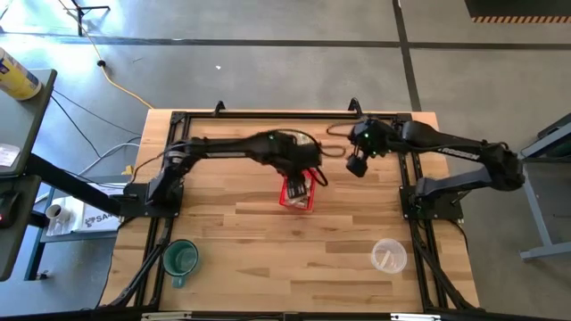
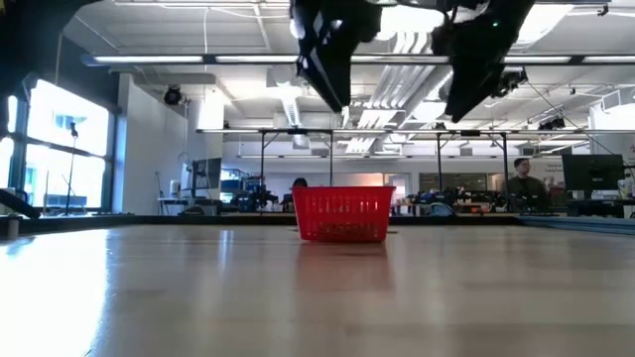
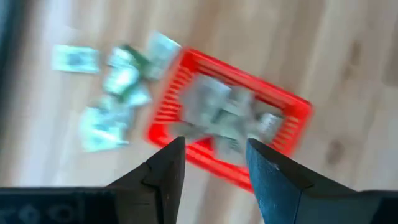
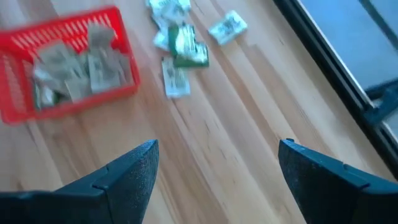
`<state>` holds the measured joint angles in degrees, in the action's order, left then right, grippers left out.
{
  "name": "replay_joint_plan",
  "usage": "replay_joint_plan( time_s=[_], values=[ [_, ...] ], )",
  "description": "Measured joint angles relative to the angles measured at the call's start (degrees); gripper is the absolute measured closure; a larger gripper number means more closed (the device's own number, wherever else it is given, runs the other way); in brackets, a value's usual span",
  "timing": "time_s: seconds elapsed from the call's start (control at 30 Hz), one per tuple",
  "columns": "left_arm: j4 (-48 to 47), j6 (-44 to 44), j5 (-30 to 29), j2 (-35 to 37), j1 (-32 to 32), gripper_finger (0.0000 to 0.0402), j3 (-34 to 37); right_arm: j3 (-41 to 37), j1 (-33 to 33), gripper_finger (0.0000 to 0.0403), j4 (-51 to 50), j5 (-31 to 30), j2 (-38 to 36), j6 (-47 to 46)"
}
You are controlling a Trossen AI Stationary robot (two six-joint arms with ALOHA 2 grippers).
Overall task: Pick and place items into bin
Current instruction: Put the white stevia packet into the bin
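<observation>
A: How many containers are seen on the table [image 1: 268,241]?

B: Three are counted: one red basket [image 1: 296,193] near the middle, one green mug [image 1: 180,259] toward the left arm's side, and one clear plastic cup [image 1: 389,256] toward the right arm's side.

A: What is held in each?

B: The red basket is partly filled with crumpled pale-green-and-white paper slips [image 4: 68,68]; several are seen inside, though an exact count cannot be made. What is inside the mug and the cup cannot be told.

A: Are slips found outside the basket?

B: Yes. A loose cluster of slips [image 4: 181,50] lies on the wood just beside the basket; roughly five or six are made out in the wrist views, some overlapping.

A: Where are the two end effectors?

B: The left end effector [image 3: 214,165] is held above the basket, its fingers parted with nothing between them. The right end effector [image 4: 217,168] is raised off the table on the basket's right side, its fingers spread wide and empty.
</observation>
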<state>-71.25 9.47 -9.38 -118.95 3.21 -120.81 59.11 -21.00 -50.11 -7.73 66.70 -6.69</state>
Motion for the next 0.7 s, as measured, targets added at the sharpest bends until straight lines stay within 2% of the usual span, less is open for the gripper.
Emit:
replay_joint_plan(
  time_s=[0.1, 0.2, 0.3, 0.4, 0.5, 0.6, 0.7],
  values=[
    [-0.19, -0.17, -4.13, 4.58, 2.31, 0.0198, 3.13, 0.05, -4.27, 0.0082, 2.52, 5.01, 2.54, 2.72],
    [1.43, 1.10, -4.78, 11.13, 6.81, 0.0197, 11.62, 0.07, -9.42, 0.0082, 3.11, 10.72, 8.08, 4.13],
    [11.45, 3.74, -1.42, 19.89, 11.46, 0.0197, 25.29, 0.07, -11.58, 0.0082, 4.45, 12.78, 15.18, 6.84],
    [29.32, 7.53, 5.22, 29.98, 14.21, 0.0197, 40.72, 0.07, -10.17, 0.0082, 8.43, 13.73, 21.19, 10.06],
    [42.87, 11.47, 7.68, 38.02, 14.88, 0.0197, 53.26, 0.05, -8.44, 0.0082, 11.90, 14.29, 25.52, 11.53],
    [49.19, 14.38, 7.54, 43.02, 14.83, 0.0197, 61.32, 0.04, -7.24, 0.0082, 16.73, 12.92, 28.83, 11.69],
    [51.23, 17.09, 7.47, 45.32, 14.81, 0.0197, 65.46, 0.04, -6.99, 0.0082, 21.75, 12.66, 31.69, 11.17]
  ],
)
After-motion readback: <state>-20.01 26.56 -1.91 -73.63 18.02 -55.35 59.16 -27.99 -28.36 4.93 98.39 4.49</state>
